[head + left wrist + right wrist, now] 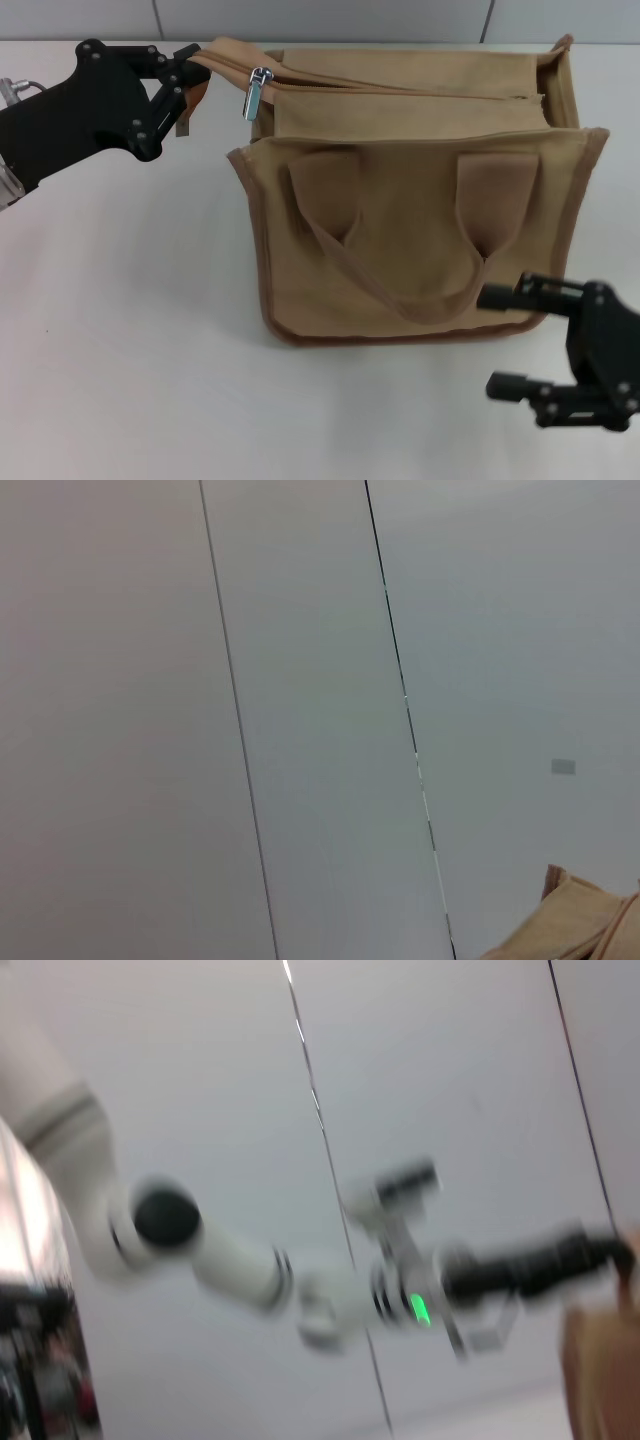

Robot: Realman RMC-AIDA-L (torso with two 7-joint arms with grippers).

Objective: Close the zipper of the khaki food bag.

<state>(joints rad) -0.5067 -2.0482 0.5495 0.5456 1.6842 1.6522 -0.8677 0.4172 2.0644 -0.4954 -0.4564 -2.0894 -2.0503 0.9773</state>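
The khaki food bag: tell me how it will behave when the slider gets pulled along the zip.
The khaki food bag is soft canvas with sagging handles, so it will probably buckle, not resist. It looks light and may slide on the smooth table. The left gripper pinching the corner by the zipper should help; the right gripper is open nearby.

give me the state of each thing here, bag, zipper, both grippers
khaki food bag: upright on the table, top closed
zipper: closed along nearly all its length
slider: at the bag's left end, pull tab hanging down
left gripper: shut on the bag's left end tab, beside the slider
right gripper: open, apart from the bag, near its lower right corner
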